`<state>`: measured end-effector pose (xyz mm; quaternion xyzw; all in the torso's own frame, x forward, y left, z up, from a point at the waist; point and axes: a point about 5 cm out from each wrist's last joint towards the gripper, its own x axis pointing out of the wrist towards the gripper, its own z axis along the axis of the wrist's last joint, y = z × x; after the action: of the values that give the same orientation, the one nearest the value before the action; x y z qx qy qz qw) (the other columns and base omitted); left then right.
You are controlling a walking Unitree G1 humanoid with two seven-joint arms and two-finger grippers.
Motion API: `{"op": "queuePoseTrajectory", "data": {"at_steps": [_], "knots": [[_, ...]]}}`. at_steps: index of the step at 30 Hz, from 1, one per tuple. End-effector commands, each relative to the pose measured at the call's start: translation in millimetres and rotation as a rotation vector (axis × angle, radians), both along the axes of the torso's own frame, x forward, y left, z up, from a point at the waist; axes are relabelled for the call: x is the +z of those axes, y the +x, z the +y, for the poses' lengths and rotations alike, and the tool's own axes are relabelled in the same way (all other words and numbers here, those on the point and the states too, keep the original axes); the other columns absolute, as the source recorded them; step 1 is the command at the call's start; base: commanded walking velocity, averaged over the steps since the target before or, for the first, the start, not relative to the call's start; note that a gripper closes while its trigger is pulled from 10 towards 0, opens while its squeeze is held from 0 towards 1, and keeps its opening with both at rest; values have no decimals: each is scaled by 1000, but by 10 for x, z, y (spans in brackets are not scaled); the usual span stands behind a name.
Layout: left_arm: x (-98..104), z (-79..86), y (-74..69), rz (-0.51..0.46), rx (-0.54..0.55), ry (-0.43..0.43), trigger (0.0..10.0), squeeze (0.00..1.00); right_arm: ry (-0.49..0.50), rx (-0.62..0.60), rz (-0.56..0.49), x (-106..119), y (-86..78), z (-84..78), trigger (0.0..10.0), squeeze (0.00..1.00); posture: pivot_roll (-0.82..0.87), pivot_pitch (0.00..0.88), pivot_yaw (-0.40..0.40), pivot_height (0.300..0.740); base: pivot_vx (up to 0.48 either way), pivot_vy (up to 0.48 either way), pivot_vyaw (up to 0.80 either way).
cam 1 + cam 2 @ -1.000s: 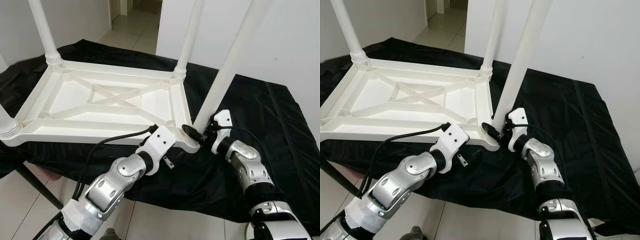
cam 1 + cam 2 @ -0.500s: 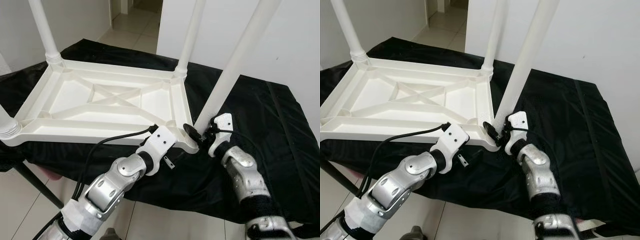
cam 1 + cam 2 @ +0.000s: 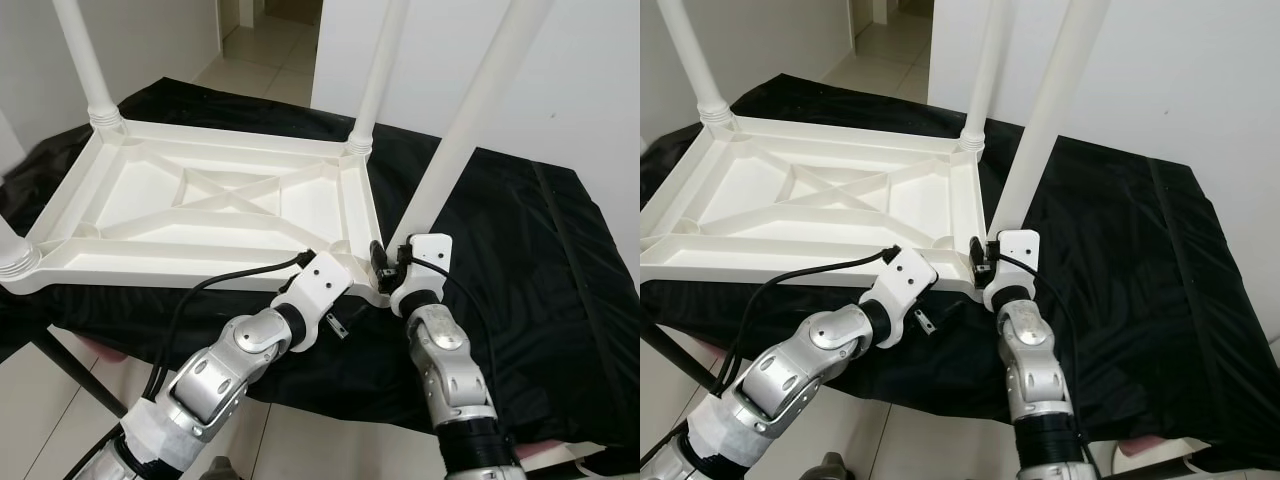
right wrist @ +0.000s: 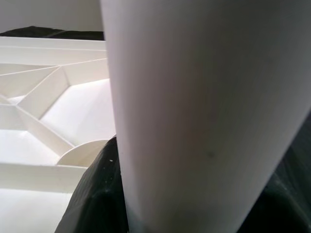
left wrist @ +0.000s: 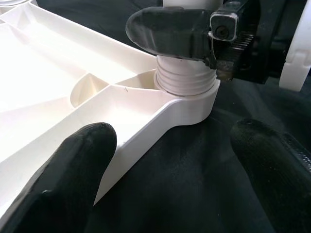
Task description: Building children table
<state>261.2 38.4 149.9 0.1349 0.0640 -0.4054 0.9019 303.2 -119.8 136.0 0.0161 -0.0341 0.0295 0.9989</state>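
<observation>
A worktop [image 3: 520, 290] draped in black cloth stands in a white-walled room, with a tiled floor and an open doorway beyond it. On the cloth lies the white children's table top [image 3: 200, 215], upside down, its ribbed underside facing up.

Three legs already stand in their corner sockets: a far-left leg [image 3: 85, 60], a far-right leg [image 3: 378, 70], and a stub of one at the near-left corner [image 3: 10, 245]. The fourth leg [image 3: 470, 130] rises at a slant from the near-right corner socket [image 5: 187, 94], so the build looks nearly done (what seems left is seating or screwing this last leg home and turning the table upright). In the left wrist view the leg's threaded collar sits at the socket's mouth with several ridges showing, which suggests it is not fully in.

The right gripper [image 3: 395, 268] is closed around the base of that fourth leg, just above the socket; the left wrist view shows one of its fingers [image 5: 170, 26] wrapped across the leg. The left gripper [image 5: 170, 165] has its fingers spread wide, one against the table top's near rim and the other over the cloth, with the corner socket just ahead of them and nothing held.
</observation>
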Motion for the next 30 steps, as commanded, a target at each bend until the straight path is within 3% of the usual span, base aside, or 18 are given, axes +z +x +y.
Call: {"op": "queuePoseTrajectory", "data": {"at_steps": [1,3,4,5,6,7,8,14,16,18,20,21,24,25,26,27,30], "knots": [[-1,-30,-68,33,-99,-2,10000,0,-32,-21,35,-66,-29,-13,0,0,173,45,-89,740,0,0,0],[-2,-33,-70,34,-98,-3,10000,0,-17,-7,23,-39,-22,-4,0,0,171,44,-87,740,0,0,0],[-2,-35,-70,35,-99,-3,10000,0,-16,4,9,-10,-13,-2,10000,0,170,44,-86,740,0,0,0],[-2,-37,-70,35,-100,-2,10000,0,-17,6,3,10,-9,-3,10000,0,170,44,-86,740,0,0,0],[0,-36,-66,34,-100,-1,10000,0,-8,14,1,22,-3,0,10000,482,170,43,-83,740,0,0,0],[0,-36,-66,34,-100,-1,10000,0,-8,14,1,22,-3,0,10000,482,170,43,-83,740,0,0,0],[2,-33,-63,33,-100,-1,10000,0,0,37,-10,43,5,-3,10000,1000,170,43,-83,740,0,0,0],[4,-28,-59,32,-101,2,10000,0,11,75,-33,121,47,-54,10000,1000,166,42,-79,740,0,0,0],[4,-33,-55,32,-103,2,10000,0,-20,196,-36,175,113,-156,10000,1000,164,41,-78,740,0,0,0],[4,-33,-55,32,-103,2,10000,0,-20,196,-36,175,113,-156,10000,1000,164,41,-78,740,0,0,0],[6,-35,-51,31,-103,3,10000,0,-49,289,-27,179,134,-195,10000,1000,162,39,-76,740,0,0,0],[7,-34,-50,31,-103,3,10000,0,-73,349,-23,172,137,-208,10000,0,163,38,-75,740,0,0,0],[9,-33,-50,30,-103,3,10000,0,-90,399,-17,163,138,-222,10000,0,163,38,-75,740,0,0,0],[15,-27,-45,28,-105,4,10000,0,-151,507,2,126,155,-264,10000,0,162,36,-75,740,0,0,0],[15,-27,-45,28,-105,4,10000,0,-151,507,2,126,155,-264,10000,0,162,36,-75,740,0,0,0],[21,-26,-39,26,-105,5,10000,0,-192,592,26,85,164,-290,10000,0,160,34,-74,740,0,0,0],[23,-29,-35,25,-105,4,10000,0,-205,652,42,51,168,-292,10000,0,161,31,-76,740,0,0,0]]}}
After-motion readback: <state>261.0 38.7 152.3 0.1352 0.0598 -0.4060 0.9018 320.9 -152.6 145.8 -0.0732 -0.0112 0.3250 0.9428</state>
